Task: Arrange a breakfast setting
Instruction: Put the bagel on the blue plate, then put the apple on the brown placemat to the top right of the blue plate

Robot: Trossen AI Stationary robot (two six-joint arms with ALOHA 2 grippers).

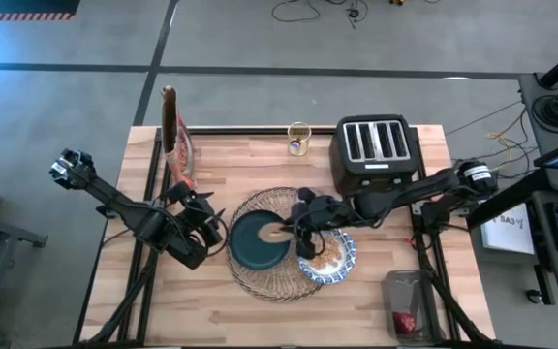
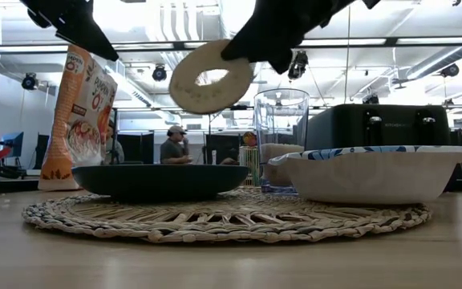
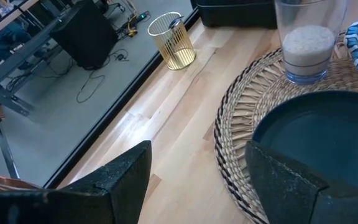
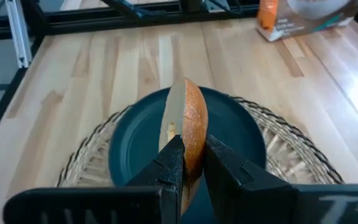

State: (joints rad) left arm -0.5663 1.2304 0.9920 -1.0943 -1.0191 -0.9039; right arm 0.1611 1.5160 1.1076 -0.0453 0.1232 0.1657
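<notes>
The bread ring [image 4: 188, 134] was gripped edgewise by the right gripper [image 4: 193, 163] above the teal plate [image 4: 135, 146], evidently for lowering; the left gripper [image 3: 197, 180] was held open beside it.

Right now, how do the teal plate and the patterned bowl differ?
The dark teal plate is plain, low and shallow; the blue-and-white patterned bowl is deeper and taller. The plate is empty, with the right gripper holding the toasted bread ring above it; the bowl holds cereal. Both sit on the wicker placemat.
</notes>
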